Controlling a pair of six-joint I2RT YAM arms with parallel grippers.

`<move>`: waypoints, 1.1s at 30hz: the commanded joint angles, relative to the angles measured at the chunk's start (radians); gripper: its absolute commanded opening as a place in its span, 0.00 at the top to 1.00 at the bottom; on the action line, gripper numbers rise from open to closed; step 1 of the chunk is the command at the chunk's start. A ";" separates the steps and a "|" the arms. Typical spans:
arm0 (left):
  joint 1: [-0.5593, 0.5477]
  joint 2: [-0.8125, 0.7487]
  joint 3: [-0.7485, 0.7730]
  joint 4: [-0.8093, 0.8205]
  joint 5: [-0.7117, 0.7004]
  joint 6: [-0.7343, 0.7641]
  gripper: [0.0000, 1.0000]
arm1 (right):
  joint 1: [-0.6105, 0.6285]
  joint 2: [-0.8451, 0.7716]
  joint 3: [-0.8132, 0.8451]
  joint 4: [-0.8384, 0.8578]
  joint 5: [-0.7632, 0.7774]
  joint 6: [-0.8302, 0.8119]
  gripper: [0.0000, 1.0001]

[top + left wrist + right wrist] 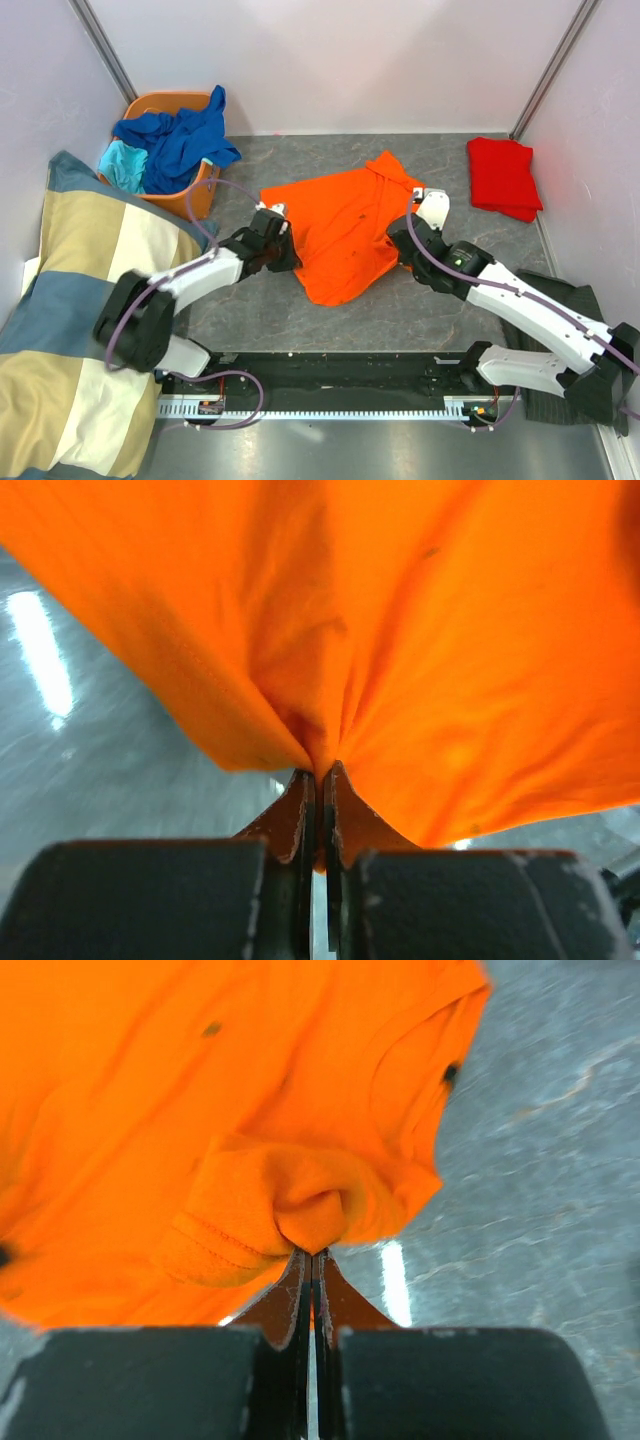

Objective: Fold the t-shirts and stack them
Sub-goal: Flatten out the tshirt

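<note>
A bright orange t-shirt [345, 225] lies spread and rumpled in the middle of the grey table. My left gripper [284, 250] is shut on its left edge; the left wrist view shows the orange cloth [400, 630] pinched between the closed fingertips [322, 775]. My right gripper [408, 248] is shut on the shirt's right edge, where a bunched fold [300, 1200] sits in the tips [312, 1254]. A folded red t-shirt [503, 176] lies at the back right. Royal blue [185, 135] and turquoise [123, 163] t-shirts fill the basket.
An orange basket [195, 195] stands at the back left. A big blue-cream-yellow checked blanket [75, 310] covers the left side. Dark grey pinstriped cloth [565, 300] lies at the right under my right arm. White walls enclose the table on three sides.
</note>
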 commanded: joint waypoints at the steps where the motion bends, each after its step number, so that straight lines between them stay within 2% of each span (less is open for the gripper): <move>1: -0.002 -0.291 0.055 -0.199 -0.153 0.089 0.98 | -0.028 -0.068 0.046 -0.018 0.112 -0.061 1.00; 6: 0.003 -0.450 0.177 -0.401 -0.162 0.161 0.98 | -0.059 -0.089 0.113 -0.056 0.203 -0.133 1.00; 13: 0.002 -0.529 0.299 -0.667 0.057 0.184 0.98 | -0.062 -0.138 0.153 -0.081 0.217 -0.157 1.00; 17: 0.002 -0.531 0.384 -0.748 0.069 0.181 0.98 | -0.063 -0.143 0.158 -0.085 0.243 -0.167 1.00; 20: 0.002 -0.436 0.458 -0.692 0.000 0.213 0.98 | -0.068 -0.140 0.155 -0.085 0.253 -0.164 1.00; 22: 0.003 -0.256 0.534 -0.637 -0.030 0.268 0.98 | -0.068 -0.138 0.147 -0.085 0.249 -0.156 1.00; 23: 0.003 -0.188 0.561 -0.558 -0.041 0.284 0.98 | -0.068 -0.138 0.144 -0.084 0.247 -0.145 1.00; 24: 0.006 -0.027 0.593 -0.519 -0.046 0.317 0.98 | -0.068 -0.138 0.138 -0.082 0.241 -0.139 1.00; 27: 0.034 0.265 0.826 -0.469 -0.040 0.371 0.97 | -0.070 -0.135 0.121 -0.069 0.201 -0.115 1.00; 28: 0.058 0.466 1.016 -0.503 -0.026 0.376 0.70 | -0.070 -0.135 0.118 -0.067 0.175 -0.108 1.00; 30: 0.081 0.660 1.217 -0.631 0.005 0.361 0.28 | -0.070 -0.140 0.118 -0.067 0.146 -0.092 1.00; 31: 0.096 0.781 1.382 -0.682 0.029 0.348 0.01 | -0.070 -0.145 0.115 -0.068 0.131 -0.087 1.00; 33: 0.097 0.794 1.423 -0.710 0.026 0.330 0.00 | -0.070 -0.164 0.112 -0.073 0.111 -0.073 1.00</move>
